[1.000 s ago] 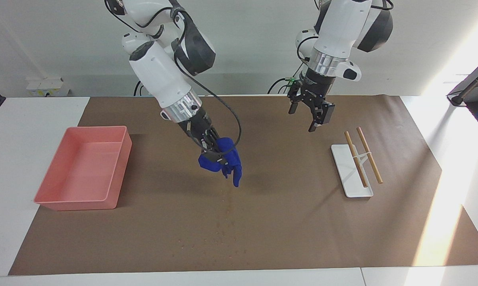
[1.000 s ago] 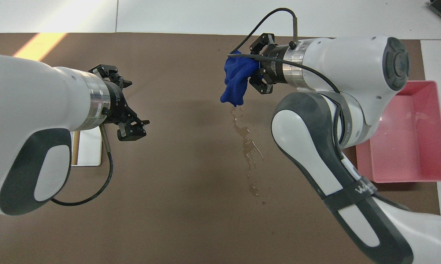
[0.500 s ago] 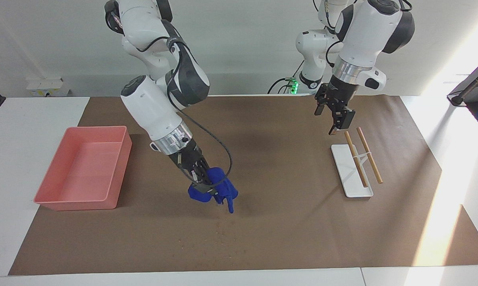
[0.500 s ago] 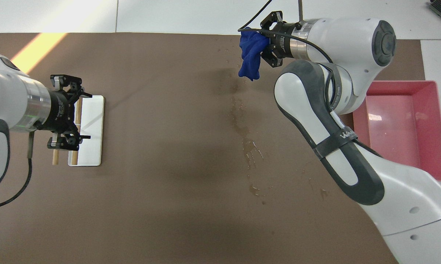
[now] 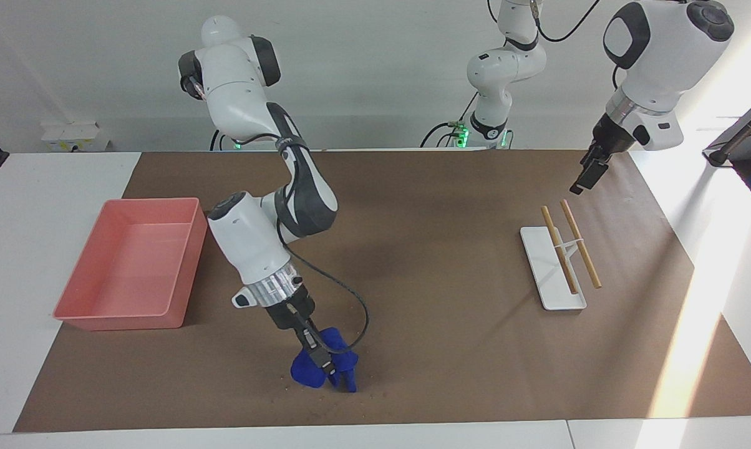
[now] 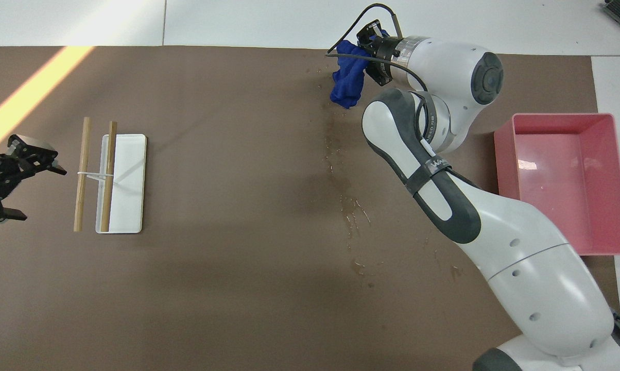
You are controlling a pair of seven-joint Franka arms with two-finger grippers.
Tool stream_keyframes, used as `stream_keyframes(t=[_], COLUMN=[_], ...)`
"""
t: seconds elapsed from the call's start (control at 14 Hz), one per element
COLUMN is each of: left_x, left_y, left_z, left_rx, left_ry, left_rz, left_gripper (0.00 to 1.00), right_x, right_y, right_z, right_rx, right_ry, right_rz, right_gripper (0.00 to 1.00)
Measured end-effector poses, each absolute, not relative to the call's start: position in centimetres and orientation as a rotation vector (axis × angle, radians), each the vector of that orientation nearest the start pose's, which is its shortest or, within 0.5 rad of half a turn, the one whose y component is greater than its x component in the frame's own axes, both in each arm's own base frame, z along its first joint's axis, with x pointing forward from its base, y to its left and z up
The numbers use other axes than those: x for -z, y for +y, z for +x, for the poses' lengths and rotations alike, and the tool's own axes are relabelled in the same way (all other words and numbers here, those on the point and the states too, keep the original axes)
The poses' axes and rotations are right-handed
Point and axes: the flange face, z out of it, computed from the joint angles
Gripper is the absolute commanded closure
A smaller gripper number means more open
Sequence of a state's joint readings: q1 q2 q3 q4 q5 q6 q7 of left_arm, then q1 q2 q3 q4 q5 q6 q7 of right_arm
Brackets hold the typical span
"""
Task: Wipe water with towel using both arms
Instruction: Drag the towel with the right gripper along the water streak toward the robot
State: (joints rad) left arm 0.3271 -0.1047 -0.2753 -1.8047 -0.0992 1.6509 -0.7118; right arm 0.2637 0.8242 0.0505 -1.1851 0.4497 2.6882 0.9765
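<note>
Farther from the robots than the pink tray, right gripper, jaws clamped on the blue towel, may smear water rather than absorb it; left gripper, jaws spread empty, moves away.

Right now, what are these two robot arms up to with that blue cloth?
The right gripper is shut on the blue towel and holds it above the brown paper at the end of the table farthest from the robots. A trail of water runs from there toward the robots. The left gripper hangs open in the air near the wooden sticks on the white tray, holding nothing. The pink tray sits at the right arm's end.
</note>
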Motion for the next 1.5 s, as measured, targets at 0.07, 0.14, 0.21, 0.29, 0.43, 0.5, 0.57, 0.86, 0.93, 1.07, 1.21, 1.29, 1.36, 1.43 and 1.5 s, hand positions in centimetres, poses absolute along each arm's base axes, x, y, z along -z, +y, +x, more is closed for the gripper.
stream_keyframes(t=[0.07,0.14,0.21,0.29,0.43,0.5,0.57,0.86,0.93,1.07,1.21,1.29,1.36,1.43,1.5], left_x=[-57.5,-57.5,-57.5,-57.5,-57.6,-57.7,-57.8,-59.1,-59.7,-60.7,-61.2,-61.7,-62.3,-62.8,-63.1], left_y=[2.9,4.4,5.4,6.0,6.1,5.7,5.4,4.8,5.0,5.3,5.4,5.1,4.8,4.5,4.3], left_z=[52.2,51.9,51.7,51.6,51.6,51.6,51.6,52.0,52.0,52.1,52.0,52.0,52.2,52.4,52.6], left_rx=[-0.122,-0.133,-0.140,-0.140,-0.137,-0.135,-0.130,-0.063,-0.039,-0.008,-0.023,-0.041,-0.054,-0.056,-0.053], left_ry=[-1.122,-1.087,-1.082,-1.084,-1.079,-1.070,-1.058,-0.871,-0.750,-0.527,-0.323,-0.258,-0.222,-0.202,-0.186], left_rz=[-2.987,-3.001,-3.002,-3.002,-3.004,-3.007,-3.010,-3.073,-3.094,-3.113,-3.100,-3.095,-3.093,-3.094,-3.093], left_gripper=[0.00,0.00,0.00,0.00,0.00,0.00,0.00,0.00,0.00,0.00,0.00,0.00,0.00,0.00,0.00], right_x=[-35.7,-34.2,-32.7,-31.2,-29.1,-28.5,-28.2,-27.3,-27.0,-27.0,-27.1,-27.2,-27.3,-27.3,-27.4], right_y=[23.0,23.9,24.8,25.7,26.6,26.5,26.2,25.5,25.7,26.4,27.1,27.3,27.5,27.4,27.0], right_z=[77.2,76.5,75.7,74.7,72.9,72.2,71.6,69.2,68.5,66.6,64.1,62.7,61.2,59.8,58.5], right_rx=[0.418,0.424,0.425,0.418,0.388,0.372,0.360,0.315,0.302,0.277,0.247,0.231,0.215,0.200,0.188], right_ry=[1.185,1.182,1.181,1.180,1.186,1.194,1.203,1.225,1.224,1.213,1.200,1.194,1.190,1.188,1.190], right_rz=[-2.119,-2.127,-2.139,-2.156,-2.197,-2.214,-2.227,-2.272,-2.285,-2.315,-2.351,-2.369,-2.387,-2.404,-2.420], right_gripper=[1.00,1.00,1.00,1.00,1.00,1.00,1.00,1.00,1.00,1.00,1.00,1.00,1.00,1.00,1.00])
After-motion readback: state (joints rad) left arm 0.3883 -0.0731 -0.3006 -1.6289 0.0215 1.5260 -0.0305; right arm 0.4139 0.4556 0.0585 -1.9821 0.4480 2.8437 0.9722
